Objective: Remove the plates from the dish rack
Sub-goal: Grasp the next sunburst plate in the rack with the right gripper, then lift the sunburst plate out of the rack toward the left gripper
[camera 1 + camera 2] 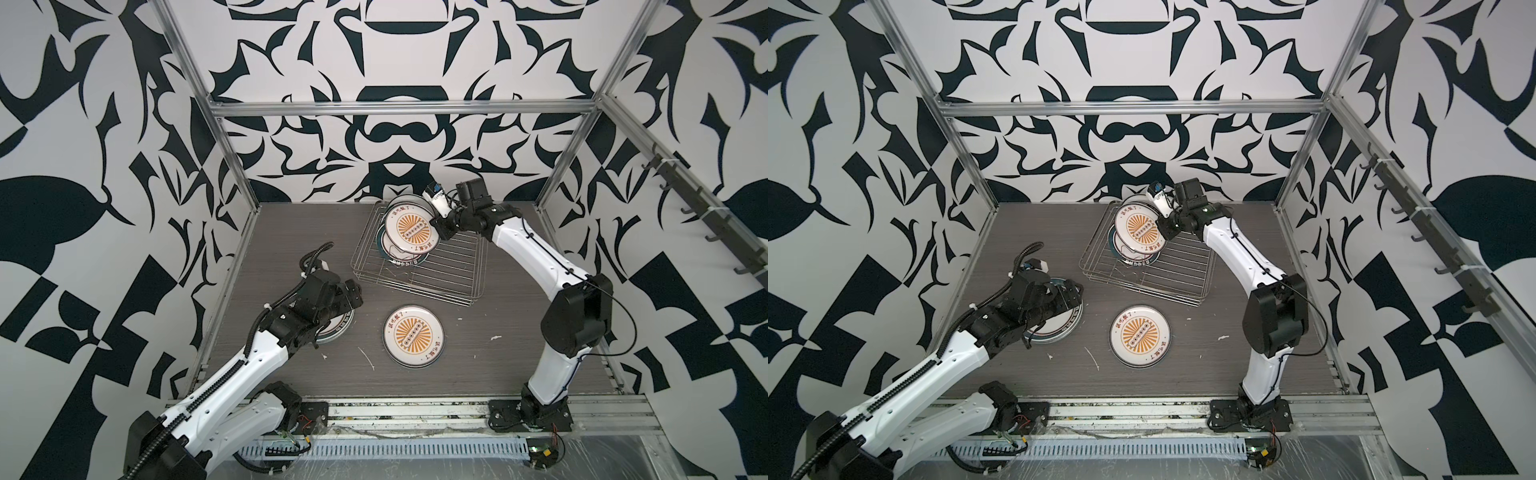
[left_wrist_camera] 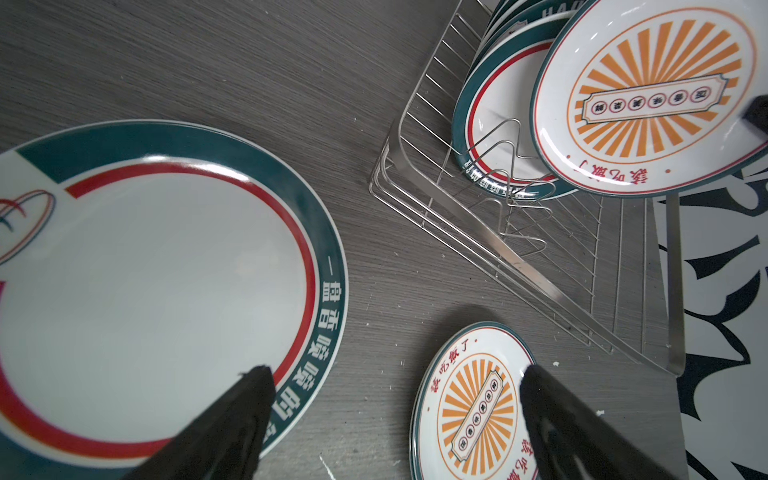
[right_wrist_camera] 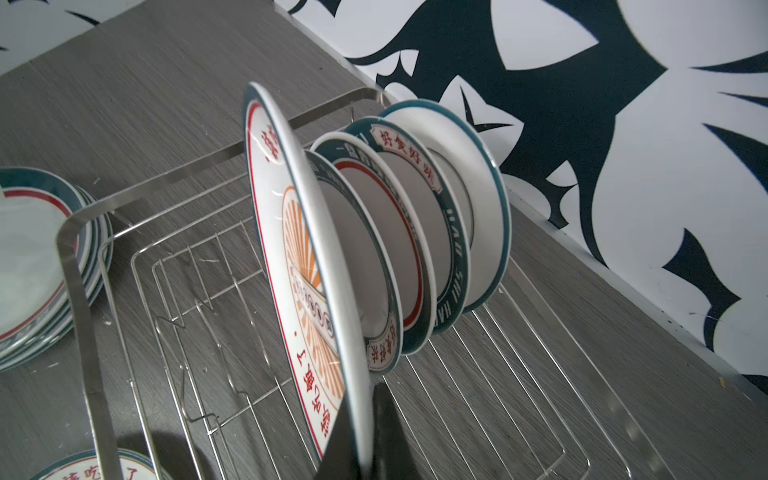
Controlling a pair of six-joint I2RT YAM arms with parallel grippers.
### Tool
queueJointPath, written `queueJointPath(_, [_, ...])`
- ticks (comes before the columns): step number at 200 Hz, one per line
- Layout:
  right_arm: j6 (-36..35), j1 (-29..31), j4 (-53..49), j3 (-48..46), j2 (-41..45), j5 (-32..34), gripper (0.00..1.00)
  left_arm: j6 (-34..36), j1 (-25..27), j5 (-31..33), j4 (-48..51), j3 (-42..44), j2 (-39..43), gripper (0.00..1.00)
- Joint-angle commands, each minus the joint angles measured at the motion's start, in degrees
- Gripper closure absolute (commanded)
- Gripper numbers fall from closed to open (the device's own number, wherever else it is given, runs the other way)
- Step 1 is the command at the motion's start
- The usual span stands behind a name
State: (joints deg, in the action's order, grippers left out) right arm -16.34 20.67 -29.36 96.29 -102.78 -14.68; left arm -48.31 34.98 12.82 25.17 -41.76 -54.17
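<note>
beside the dish rack (image 1: 449, 266) two stacks (image 1: 413, 336) are laid; four plates (image 3: 399, 232) are left inside it, a fifth plate (image 1: 411, 226) is clamped by the right gripper (image 3: 365, 419), and the left gripper (image 2: 392, 374) is spread wide, empty.

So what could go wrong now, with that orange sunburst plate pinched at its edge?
The right claw grips the round white plate with the orange sunburst only by its rim, so it could slip and drop onto the silver wire dish rack. It also hangs close to the teal-rimmed plates standing next to it; a swing might knock them.
</note>
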Motion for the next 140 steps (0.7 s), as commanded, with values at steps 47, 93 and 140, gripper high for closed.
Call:
queueJointPath(47, [10.99, -3.76, 10.17, -3.98, 8.83, -7.98, 1.0, 1.9, -0.27, -0.01, -3.68, -2.86, -3.38, 0.04])
queueJointPath(93, [22.92, -6.66, 14.98, -7.38, 11.32, -14.34, 1.0, 2.6, -0.53, -1.23, -6.07, -3.85, -4.77, 0.04])
queueJointPath(140, [48.4, -8.44, 13.88, -10.82, 13.97, -18.42, 1.0, 2.55, -0.53, -2.71, -11.05, -4.07, -5.89, 0.04])
